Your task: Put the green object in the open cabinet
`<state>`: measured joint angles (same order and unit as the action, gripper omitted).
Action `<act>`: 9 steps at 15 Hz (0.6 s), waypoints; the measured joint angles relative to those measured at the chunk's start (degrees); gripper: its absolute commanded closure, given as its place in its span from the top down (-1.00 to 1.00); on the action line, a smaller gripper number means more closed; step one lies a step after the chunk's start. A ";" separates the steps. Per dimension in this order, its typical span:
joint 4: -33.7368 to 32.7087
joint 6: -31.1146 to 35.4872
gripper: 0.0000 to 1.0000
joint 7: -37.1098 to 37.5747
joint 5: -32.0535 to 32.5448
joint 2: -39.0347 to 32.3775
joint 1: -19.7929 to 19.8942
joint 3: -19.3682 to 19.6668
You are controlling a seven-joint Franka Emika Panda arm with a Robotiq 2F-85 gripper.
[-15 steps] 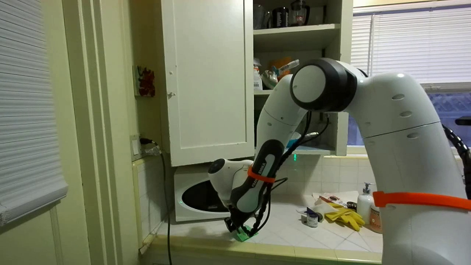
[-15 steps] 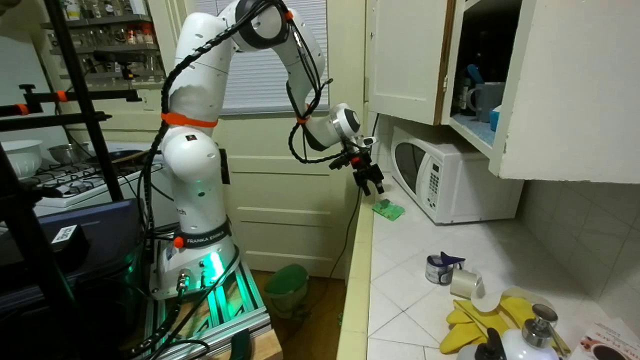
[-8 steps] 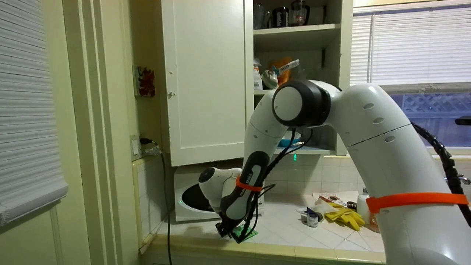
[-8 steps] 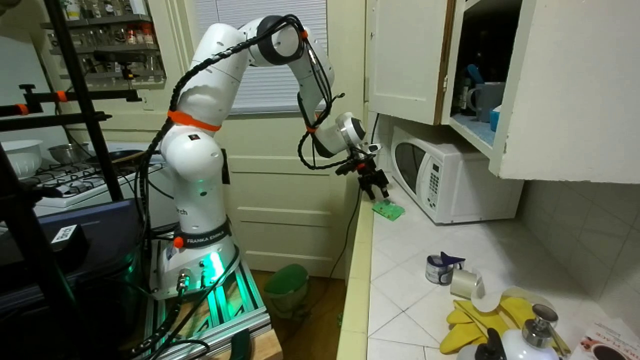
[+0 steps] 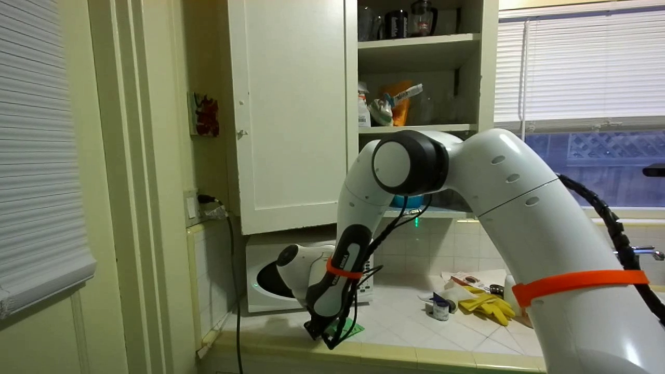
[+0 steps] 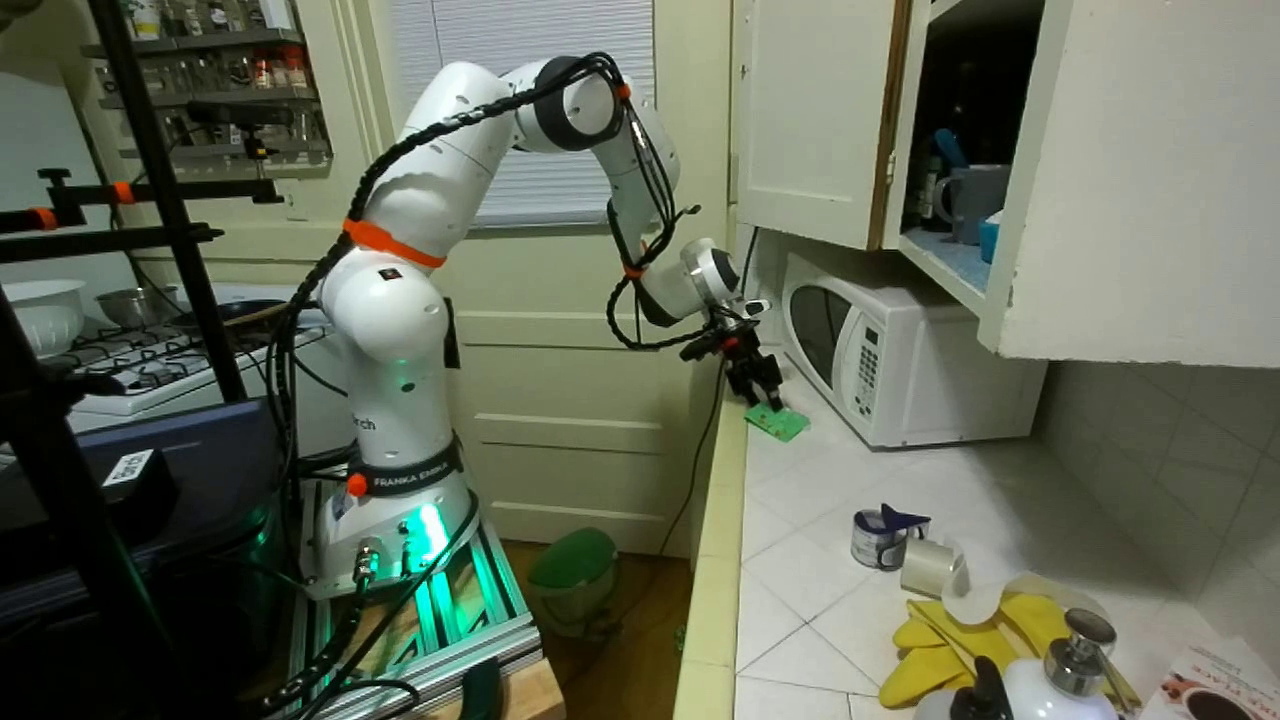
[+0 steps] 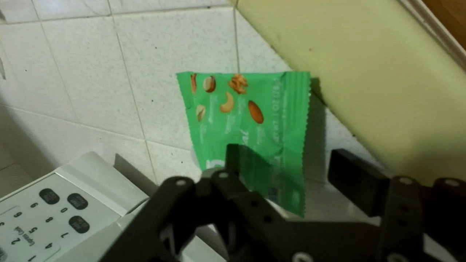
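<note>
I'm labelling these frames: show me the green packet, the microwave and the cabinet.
Green packet (image 7: 251,125): wrist view, printed face.
Microwave (image 6: 965,370): in an exterior view, side wall.
Cabinet (image 5: 298,114): in an exterior view, door.

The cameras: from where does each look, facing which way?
In an exterior view: opposite the open cabinet, facing it; arm shows partly.
In an exterior view: by the counter, facing the door; arm and base show.
Wrist view: close above the green packet, facing down; open jaws show.
Both exterior views share the microwave and yellow gloves.

Gripper (image 6: 764,402) close over green object (image 6: 783,425)
</note>
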<state>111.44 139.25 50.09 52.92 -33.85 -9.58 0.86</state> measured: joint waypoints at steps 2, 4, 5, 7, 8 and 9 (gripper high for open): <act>-0.55 -0.14 -0.61 0.00 -0.01 -0.26 -0.26 0.43; -0.91 -0.31 -0.92 0.00 -0.01 -0.25 -0.30 0.82; -1.10 -0.58 -0.98 0.00 -0.01 -0.25 -0.32 1.05; -1.48 -1.97 -1.00 0.11 -0.01 -0.11 -0.37 1.30; -1.52 -2.74 -1.00 0.21 -0.01 0.21 -0.40 1.33; -1.41 -3.52 -0.97 0.37 -0.17 0.83 -0.46 1.33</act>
<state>110.04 135.73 50.46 52.75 -33.02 -10.04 2.19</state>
